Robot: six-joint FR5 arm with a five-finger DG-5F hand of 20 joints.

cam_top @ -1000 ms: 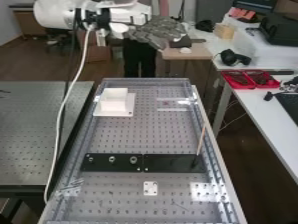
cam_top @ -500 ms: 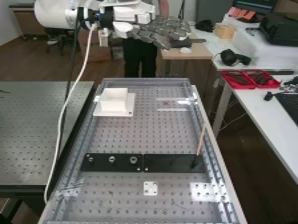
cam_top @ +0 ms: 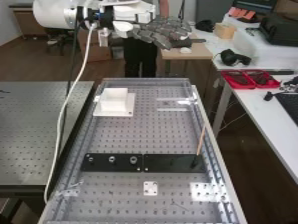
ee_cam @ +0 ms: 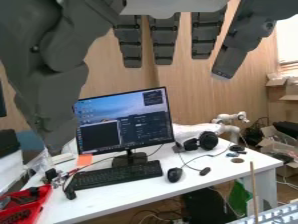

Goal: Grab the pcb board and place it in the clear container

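Beyond the far left of the perforated grey metal worktop (cam_top: 126, 132), the white jointed robot arm (cam_top: 56, 13) hangs raised. Rightward, a white block-shaped box (cam_top: 114, 100) sits on its white square base. Nearer lies a small white square plate with dark dots (cam_top: 151, 188), perhaps the pcb board; I cannot tell for certain. Well apart from it, past the worktop's far end, is the dark grey jointed robot hand (cam_top: 158, 33), fingers (ee_cam: 164, 42) straight and spread. Farther right lies a flat clear plastic piece (cam_top: 174, 104).

Block (cam_top: 114, 100) behind two plates (cam_top: 171, 161) on bench (cam_top: 136, 136)
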